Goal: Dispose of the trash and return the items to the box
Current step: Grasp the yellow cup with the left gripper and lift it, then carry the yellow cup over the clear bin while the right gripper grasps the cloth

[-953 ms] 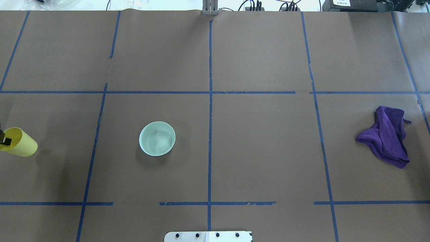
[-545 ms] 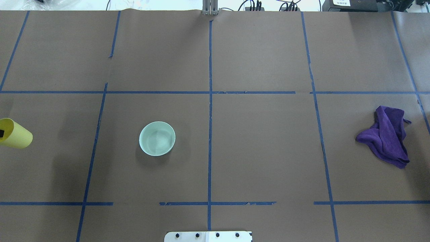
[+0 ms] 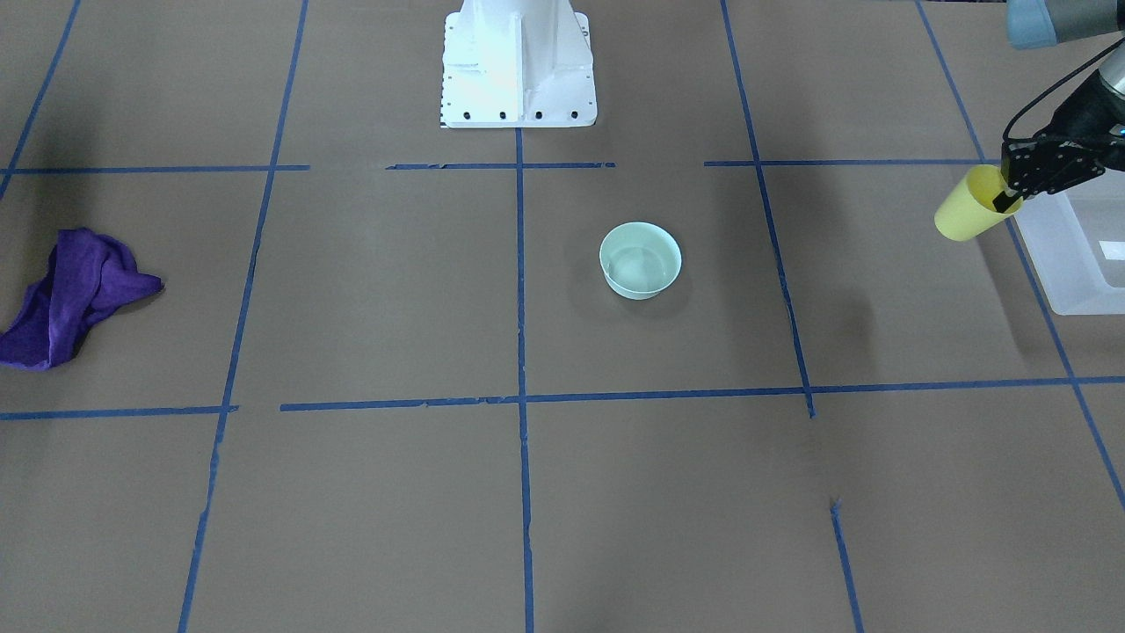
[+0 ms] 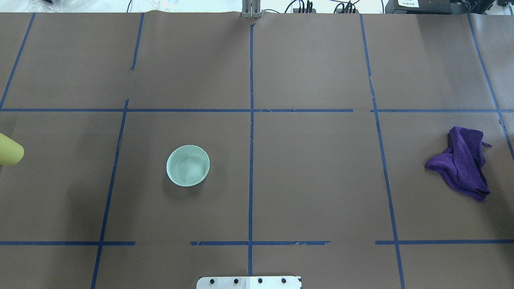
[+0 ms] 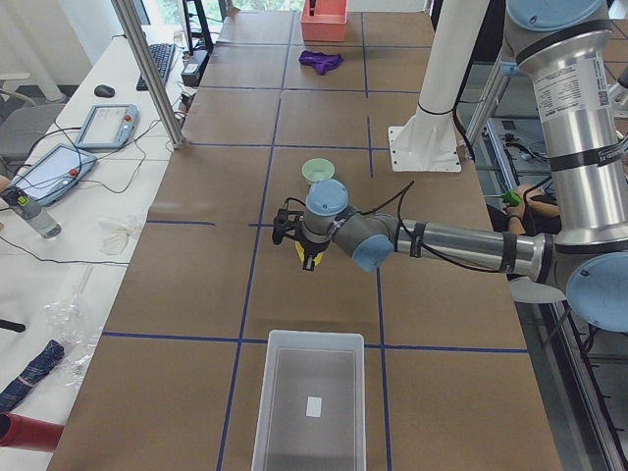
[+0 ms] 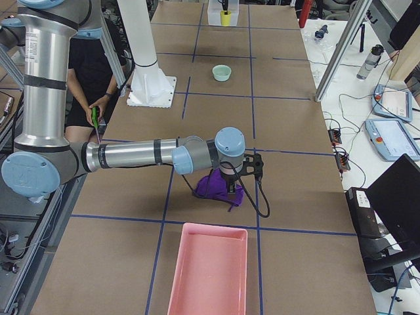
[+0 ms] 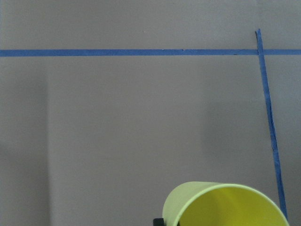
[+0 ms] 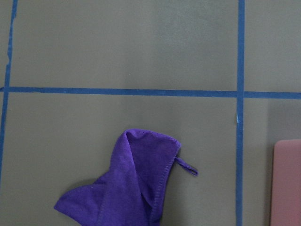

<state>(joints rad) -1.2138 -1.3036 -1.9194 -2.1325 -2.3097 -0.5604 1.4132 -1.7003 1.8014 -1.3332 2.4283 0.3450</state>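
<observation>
My left gripper is shut on the rim of the yellow cup and holds it tilted above the table, just beside the near wall of the translucent box. The cup shows at the left edge of the overhead view and in the left wrist view. The mint-green bowl stands upright on the table, left of centre. My right gripper hangs over the purple cloth; I cannot tell whether it is open or shut.
The purple cloth lies crumpled at the table's right side. A pink tray stands at the right end of the table, next to the cloth. The robot's white base is at the middle of the near edge.
The yellow cup has moved further left and a little away from the robot, now half out of the overhead view. The gripper finger on it has left that view. Bowl and cloth have not moved.
</observation>
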